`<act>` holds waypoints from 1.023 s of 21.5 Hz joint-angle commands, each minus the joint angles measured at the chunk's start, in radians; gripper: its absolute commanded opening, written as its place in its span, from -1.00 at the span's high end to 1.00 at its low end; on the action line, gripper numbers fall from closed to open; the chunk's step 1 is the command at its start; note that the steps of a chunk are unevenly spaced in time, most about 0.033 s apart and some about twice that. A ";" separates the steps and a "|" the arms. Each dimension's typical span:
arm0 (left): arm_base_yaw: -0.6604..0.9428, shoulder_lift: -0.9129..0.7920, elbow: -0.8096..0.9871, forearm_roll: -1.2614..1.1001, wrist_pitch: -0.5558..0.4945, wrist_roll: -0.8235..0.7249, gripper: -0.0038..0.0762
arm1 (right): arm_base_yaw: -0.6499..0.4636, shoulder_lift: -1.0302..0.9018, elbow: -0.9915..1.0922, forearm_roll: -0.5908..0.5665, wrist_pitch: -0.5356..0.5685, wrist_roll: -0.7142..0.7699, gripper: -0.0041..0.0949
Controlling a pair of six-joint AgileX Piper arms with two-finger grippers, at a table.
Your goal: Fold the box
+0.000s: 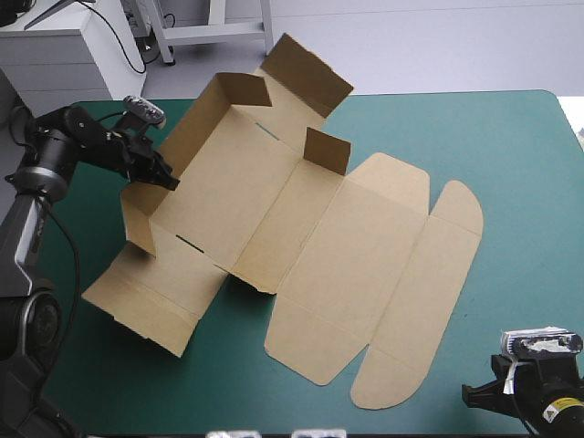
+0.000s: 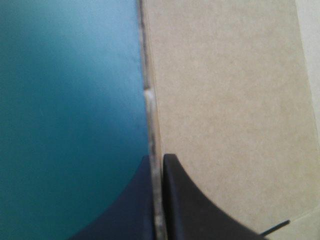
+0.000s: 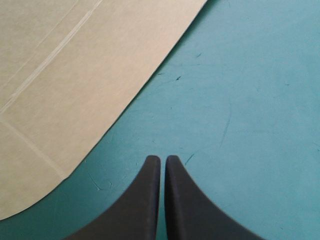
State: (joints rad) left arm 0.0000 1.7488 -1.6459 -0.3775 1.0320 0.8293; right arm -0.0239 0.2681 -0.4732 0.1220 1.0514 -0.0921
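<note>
Box (image 1: 301, 246) is sitting left of centre on the teal-green cover (image 1: 520, 155), mostly unfolded and lying at an angle to the table edges. Left gripper (image 1: 164, 176) is pinching the long left wall (image 1: 187, 128), which is standing up, with the fingers all but closed and the board between them. High view is only showing black fingers at that wall's top edge. Left wrist view is showing the grip itself: the board edge is running straight into the slit between the two fingers (image 2: 200, 210), brown board on one side, bare cover on the other.

High view is also catching what neither wrist camera is:
- a small flap (image 1: 327, 151) standing upright near the middle of the sheet
- a far panel (image 1: 306, 75) tilting up at the far end
- the near-left panel (image 1: 146, 297) lifting slightly off the cover, shadow under it
- the lid part with its rounded flaps (image 1: 456, 214) lying flat toward the right

Right gripper (image 3: 163, 160) is sitting at the table's near right corner, well apart from the box and touching nothing I can see. Its fingers are closed on nothing, tips meeting in a point. Its wrist view is showing scuffed cover under it and a rounded flap edge (image 3: 75, 100) ahead and off to one side — lying flat, crease lines visible.
</note>
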 commanded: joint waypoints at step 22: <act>-0.841 -0.086 -0.083 0.642 -0.311 0.001 0.93 | 0.001 0.010 -0.025 -0.021 -0.071 -0.007 0.87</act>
State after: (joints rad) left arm -0.7658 1.7211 -1.6982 0.1003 0.7787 1.0177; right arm -0.0239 0.2681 -0.4732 0.1034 1.0428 -0.0921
